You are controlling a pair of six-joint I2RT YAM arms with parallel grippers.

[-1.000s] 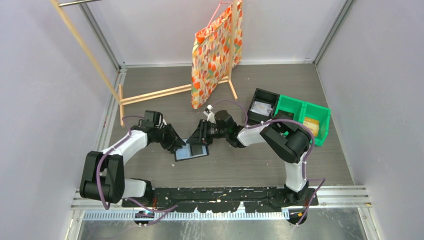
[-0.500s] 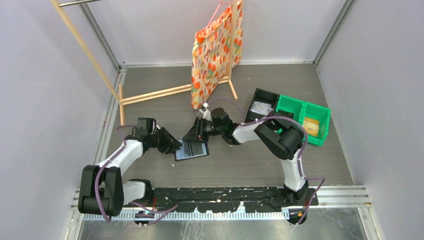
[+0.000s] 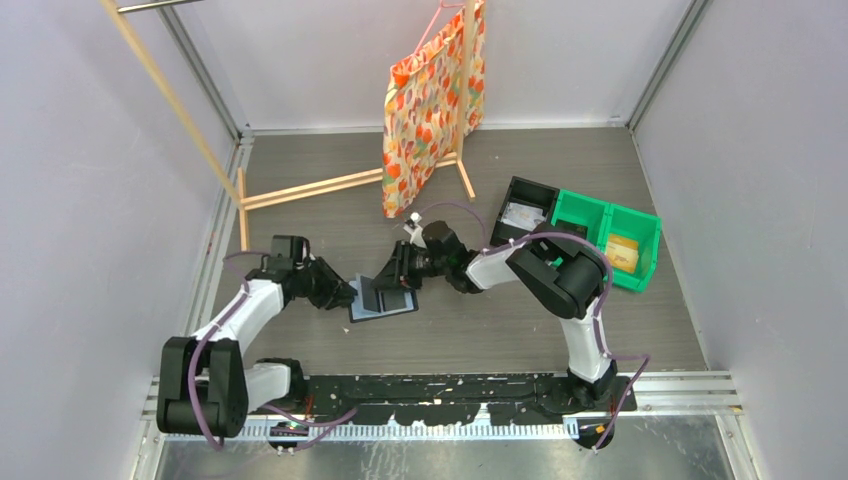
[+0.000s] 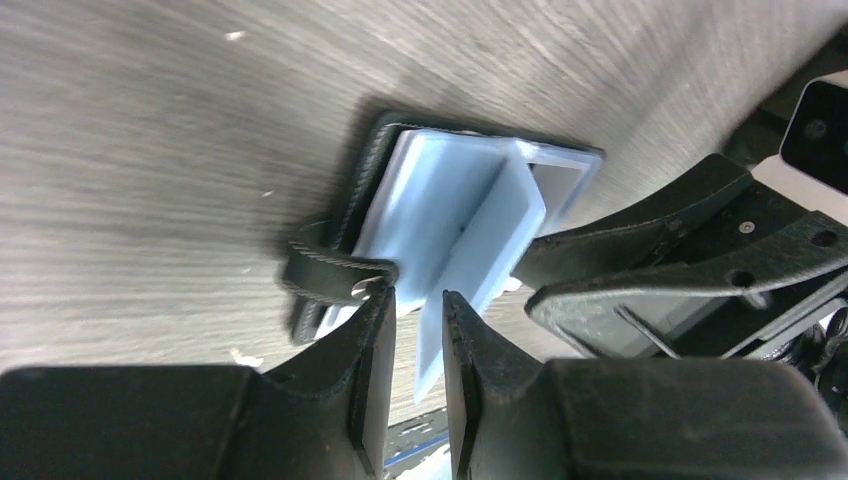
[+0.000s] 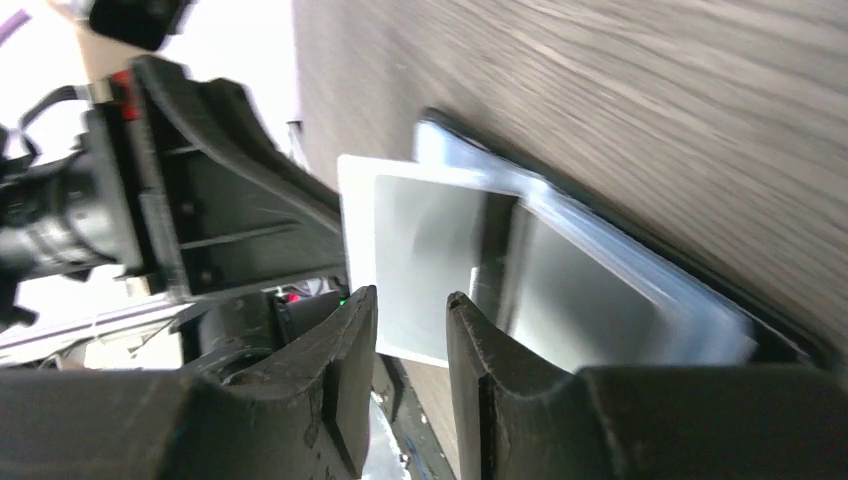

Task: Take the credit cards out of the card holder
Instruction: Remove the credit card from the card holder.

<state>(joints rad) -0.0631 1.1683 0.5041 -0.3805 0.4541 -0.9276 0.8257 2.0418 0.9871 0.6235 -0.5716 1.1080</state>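
Over the last second my left arm has drawn back toward the left of the overhead view. A pale page of the card holder (image 3: 392, 307) now stands up on edge from it. The holder lies open on the table (image 3: 500, 330), just left of centre in that view, with its blue-grey inside facing up. Its clasp tab (image 4: 320, 272) sticks out at the left of the left wrist view.

My worry is the hold. The left gripper (image 4: 415, 300) has its jaws a narrow way apart with nothing in the gap. The standing page is beyond the fingertips, so I judge the claw released, not clenched. If I pull now, the page could stay behind and drop flat.

The page is also part of the holder. If I grip it, a pull may drag the light holder along. The right gripper (image 5: 410, 295) likewise stands part open, clamping nothing I can see, with its tips near the page's face. It may not be pinning the holder. The two claws are very near each other and could knock together.

The left forearm runs low from the lower left toward centre, its claw pointing right, close to the table. The right arm is folded right of centre, its forearm reaching left and its claw facing the left one across the holder.
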